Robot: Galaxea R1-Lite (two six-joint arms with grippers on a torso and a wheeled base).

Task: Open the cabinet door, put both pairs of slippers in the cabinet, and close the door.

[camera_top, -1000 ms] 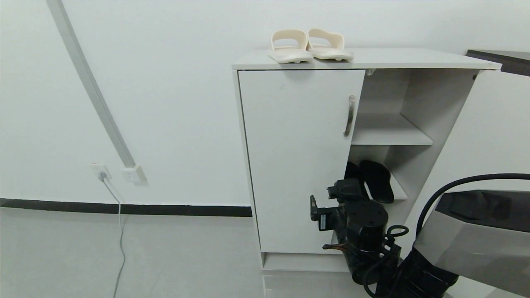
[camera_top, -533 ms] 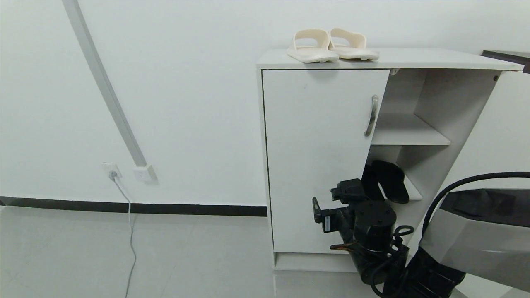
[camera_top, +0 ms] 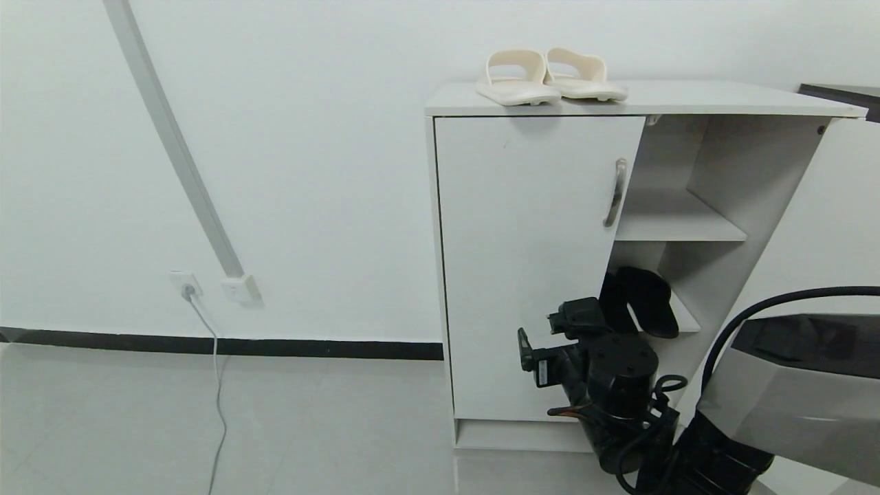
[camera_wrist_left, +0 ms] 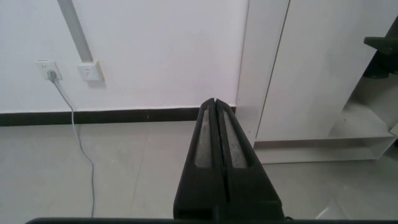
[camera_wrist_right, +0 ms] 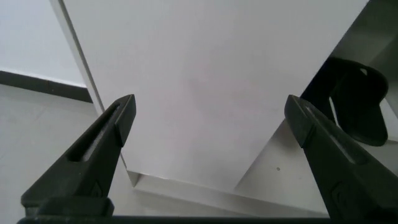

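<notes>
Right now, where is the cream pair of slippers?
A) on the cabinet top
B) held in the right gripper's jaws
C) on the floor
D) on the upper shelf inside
A: the cream open-toe slippers sit side by side on the top panel of the white cabinet, while the black slippers are on the lower shelf of the open compartment.

The black slippers [camera_top: 646, 302] sat partly hidden behind the closed door [camera_top: 529, 268] and right arm [camera_top: 619, 375]. The open door [camera_top: 825, 220] ran past the head view's edge.
</notes>
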